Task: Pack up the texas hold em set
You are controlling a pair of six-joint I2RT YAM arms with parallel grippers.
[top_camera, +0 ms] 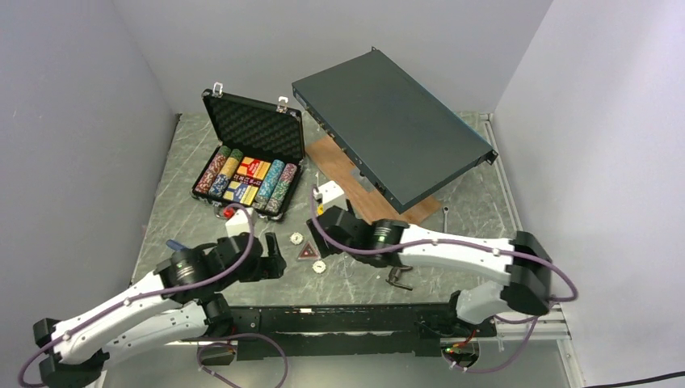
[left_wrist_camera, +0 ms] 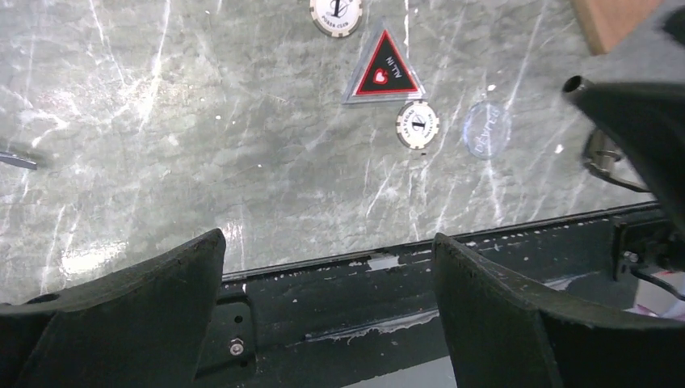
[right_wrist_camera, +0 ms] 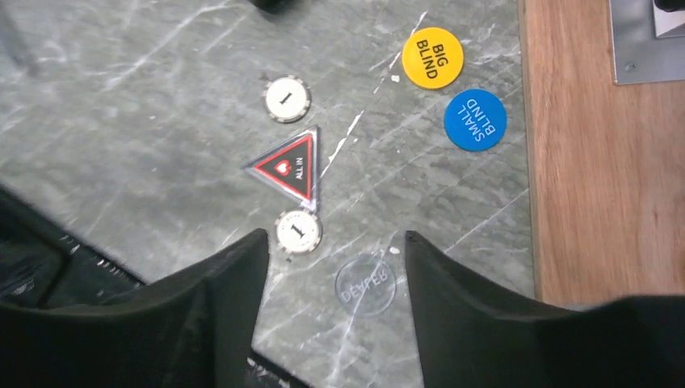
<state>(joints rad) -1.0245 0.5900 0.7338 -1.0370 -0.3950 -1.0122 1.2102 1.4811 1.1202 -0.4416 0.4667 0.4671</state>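
- Your left gripper [left_wrist_camera: 327,242] is spread wide with nothing between the fingers, hovering over the near edge of the bench [top_camera: 452,226].
- Your right gripper [right_wrist_camera: 335,238] has its fingers partway apart and isn't holding anything. The clear dealer disc [right_wrist_camera: 365,284] lies flat on the bench in the gap, and neither finger looks to be touching it.
- The black briefcase [top_camera: 250,153] sits far left. Its lid is up showing the grey foam, with rows of multicoloured chips [top_camera: 246,179] inside.
- The loose bits are in the near middle, between your two grippers. The red ALL IN triangle [right_wrist_camera: 289,166] has a white "1" chip [right_wrist_camera: 287,99] on one side and another [right_wrist_camera: 299,230] just beside its other corner.
- The yellow BIG BLIND disc [right_wrist_camera: 433,57] and blue SMALL BLIND disc [right_wrist_camera: 475,119] lie next to each other, just beside the wooden board [right_wrist_camera: 598,162].
- The dark-grey metal box [top_camera: 392,133] rests on that board, far right.
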